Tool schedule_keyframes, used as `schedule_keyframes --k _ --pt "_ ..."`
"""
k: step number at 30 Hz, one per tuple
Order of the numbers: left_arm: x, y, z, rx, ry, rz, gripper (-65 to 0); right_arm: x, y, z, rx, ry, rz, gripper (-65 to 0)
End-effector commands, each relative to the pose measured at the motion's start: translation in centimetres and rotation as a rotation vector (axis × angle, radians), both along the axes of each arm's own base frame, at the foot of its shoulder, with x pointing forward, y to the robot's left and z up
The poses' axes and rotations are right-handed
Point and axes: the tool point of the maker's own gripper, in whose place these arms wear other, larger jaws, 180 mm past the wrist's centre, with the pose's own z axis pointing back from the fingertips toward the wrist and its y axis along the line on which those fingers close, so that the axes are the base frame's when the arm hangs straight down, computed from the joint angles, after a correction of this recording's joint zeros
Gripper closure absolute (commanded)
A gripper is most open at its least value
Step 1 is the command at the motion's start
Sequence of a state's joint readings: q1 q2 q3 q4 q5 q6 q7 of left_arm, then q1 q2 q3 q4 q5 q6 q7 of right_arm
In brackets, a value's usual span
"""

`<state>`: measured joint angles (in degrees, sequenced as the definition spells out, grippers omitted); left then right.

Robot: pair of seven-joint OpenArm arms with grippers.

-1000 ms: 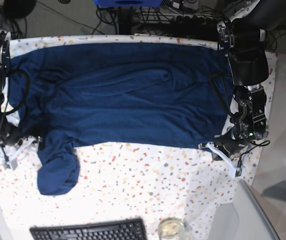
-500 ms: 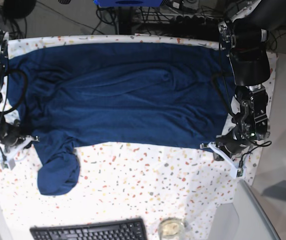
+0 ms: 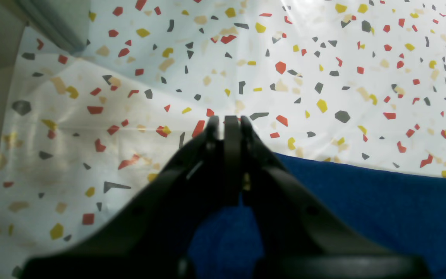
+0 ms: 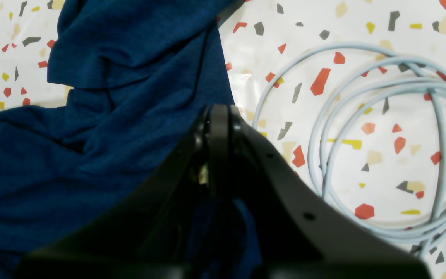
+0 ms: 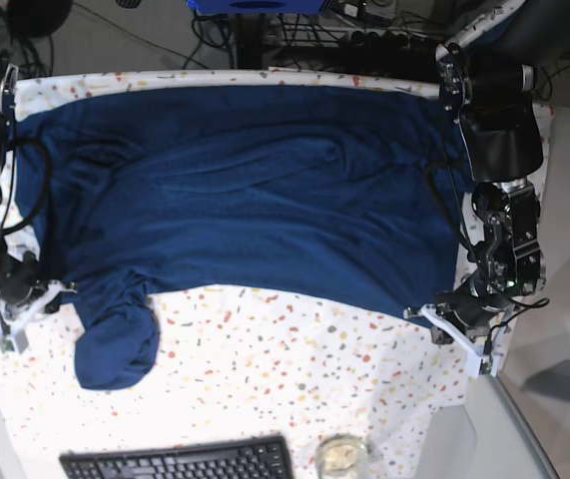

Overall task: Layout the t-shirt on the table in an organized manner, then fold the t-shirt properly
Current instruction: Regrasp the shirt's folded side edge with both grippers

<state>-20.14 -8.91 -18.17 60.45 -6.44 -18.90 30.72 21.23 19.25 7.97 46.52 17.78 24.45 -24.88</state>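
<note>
Both arms low at near edge, fingers (image 3: 227, 124) (image 4: 219, 116) clamped on t-shirt (image 5: 245, 190) corners.

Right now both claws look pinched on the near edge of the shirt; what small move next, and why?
Probably draw both claws a little further toward the near table edge. The left claw and right claw each appear shut on the t-shirt, whose body lies mostly flat, but one sleeve is bunched and creases remain.

One t-shirt (image 5: 245, 190), one table (image 5: 294, 379), one keyboard (image 5: 180, 461), two pincers.
</note>
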Motion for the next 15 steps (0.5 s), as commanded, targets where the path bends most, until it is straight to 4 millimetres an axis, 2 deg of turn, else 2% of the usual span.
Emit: schedule_keyframes --k 1,7,9,15 --pt "1.5 0.6 2.7 0.007 -0.079 0.005 0.0 1.8 -1.6 2.6 -0.021 -0.075 -0.011 0.0" --pt "1.0 0.6 3.3 0.024 -0.101 0.001 0.0 0.9 -2.3 2.0 -0.035 -0.057 -0.014 0.0" --pt "1.1 0.8 3.6 0.03 -0.11 0.001 0.0 0.3 -3.2 1.8 -0.047 -0.045 -0.021 0.0" --pt "-0.8 1.5 2.7 0.06 -0.09 -0.002 0.0 -1.2 -3.7 0.6 -0.057 -0.012 -0.024 0.0"
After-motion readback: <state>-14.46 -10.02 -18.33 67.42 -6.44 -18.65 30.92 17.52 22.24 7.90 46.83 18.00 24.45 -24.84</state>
